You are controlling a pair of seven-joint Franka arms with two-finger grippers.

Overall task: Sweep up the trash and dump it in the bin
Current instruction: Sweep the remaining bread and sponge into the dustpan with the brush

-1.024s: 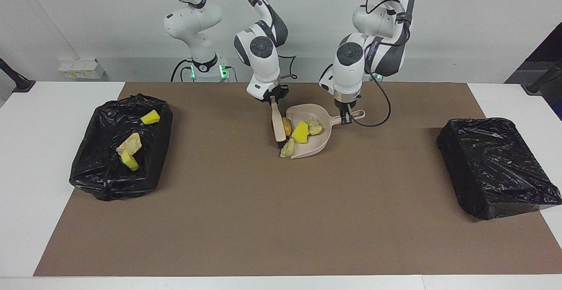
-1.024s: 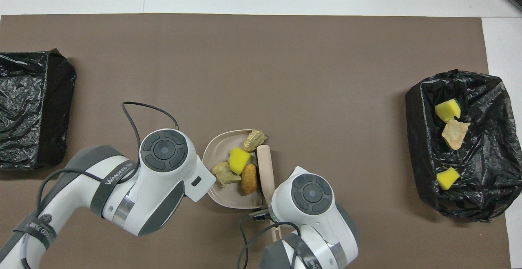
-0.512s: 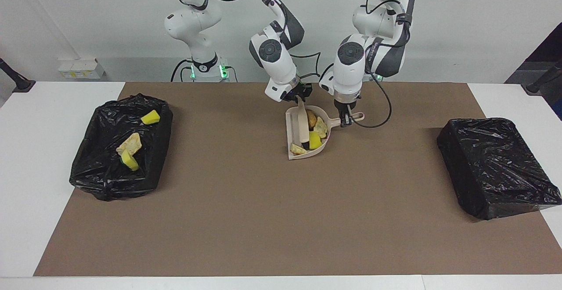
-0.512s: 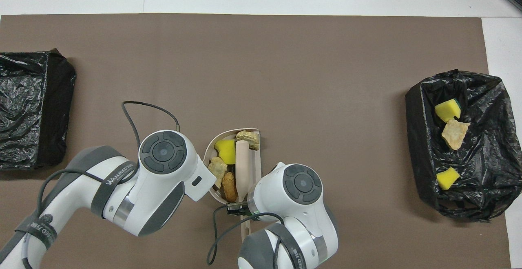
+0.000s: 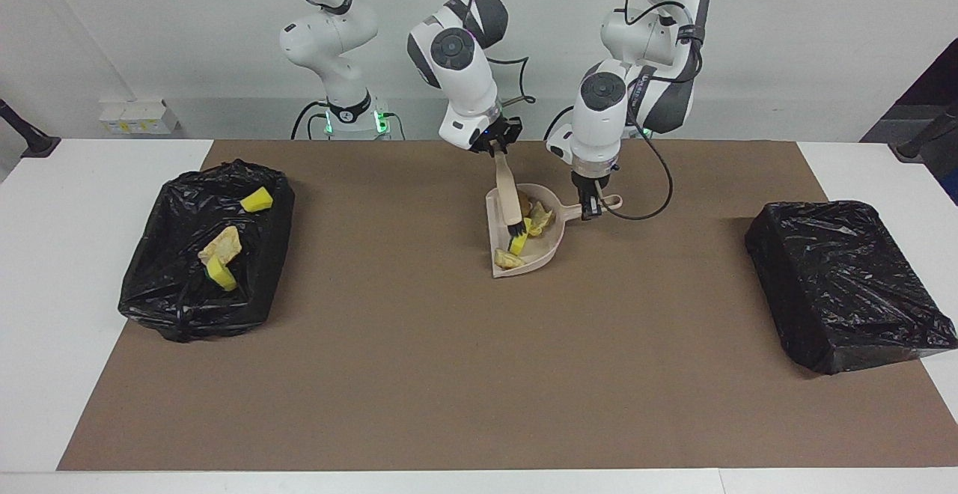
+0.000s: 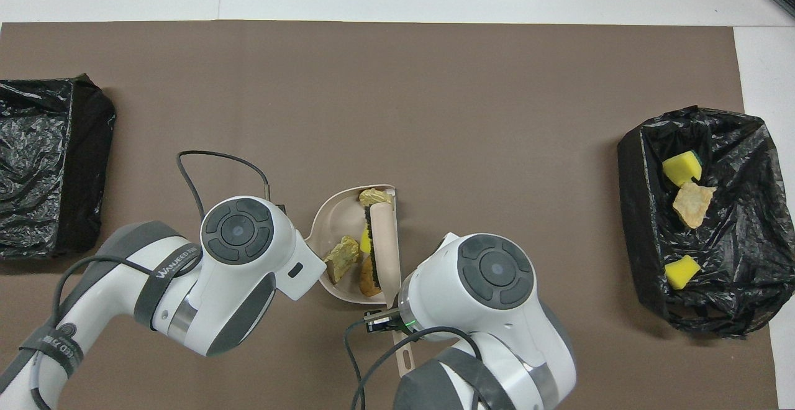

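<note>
Since a second ago our right claw [image 5: 497,148], clamped on the brush [image 5: 510,198], has risen, with four scraps [image 5: 536,218] in the dustpan [image 5: 554,243] gripped by our left claw [image 5: 590,206] mid-bench, three already in the open bin [image 5: 266,296], dumping remains.

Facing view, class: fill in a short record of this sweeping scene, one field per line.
Dustpan: mid-mat, tilted, four scraps inside
Brush: bristles down in the dustpan
Right gripper: shut on the brush
Left gripper: shut on the dustpan handle
Open bin: toward the right arm's end, three scraps inside
Covered bin: toward the left arm's end
</note>
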